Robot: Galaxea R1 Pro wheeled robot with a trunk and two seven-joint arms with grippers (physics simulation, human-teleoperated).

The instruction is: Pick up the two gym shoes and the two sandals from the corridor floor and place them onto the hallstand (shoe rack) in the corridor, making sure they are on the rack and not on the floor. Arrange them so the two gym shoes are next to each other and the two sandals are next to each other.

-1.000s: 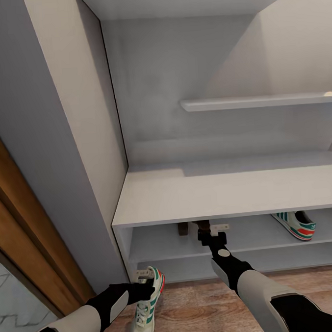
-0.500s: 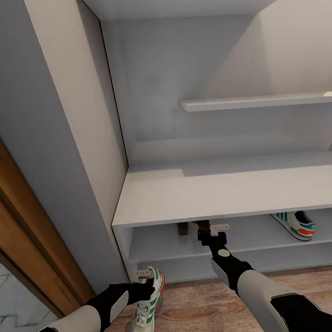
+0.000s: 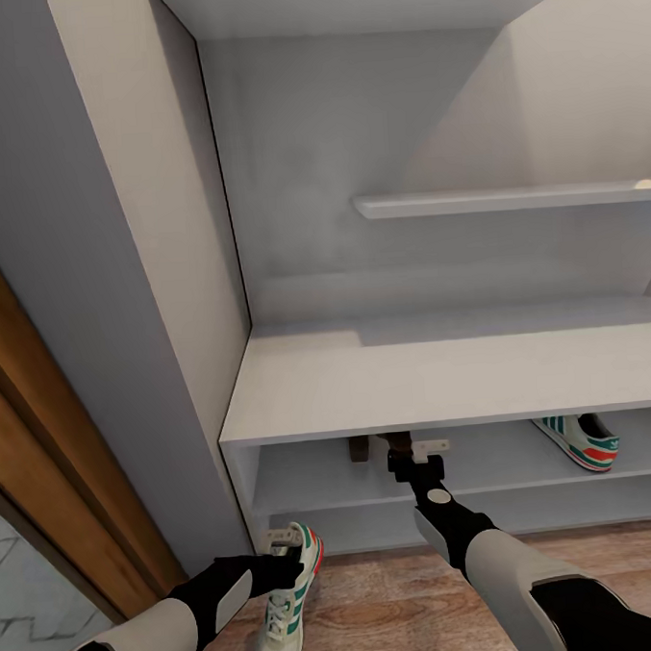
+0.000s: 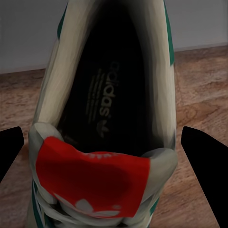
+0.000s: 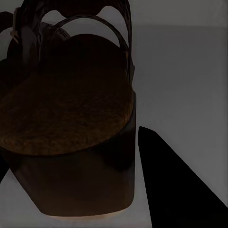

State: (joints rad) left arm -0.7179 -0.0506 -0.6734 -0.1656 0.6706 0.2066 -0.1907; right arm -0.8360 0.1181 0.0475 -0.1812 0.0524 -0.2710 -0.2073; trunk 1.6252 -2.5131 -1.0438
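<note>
Hallstand (image 3: 416,383): upper open shelf holds gym shoe (image 3: 579,441) at right end, sandal (image 5: 66,123) under broad top near left, heel toward camera; second dark piece just left of it, too shadowed to name

Corridor floor (image 3: 381,606): other gym shoe (image 3: 284,588) lies by hallstand's left corner

Right arm reaches into upper shelf; right gripper (image 3: 403,453) fingers flank sandal heel, grip cannot be told

Left arm low, left gripper (image 4: 114,145) spread wide either side of floor shoe's collar, not touching
</note>
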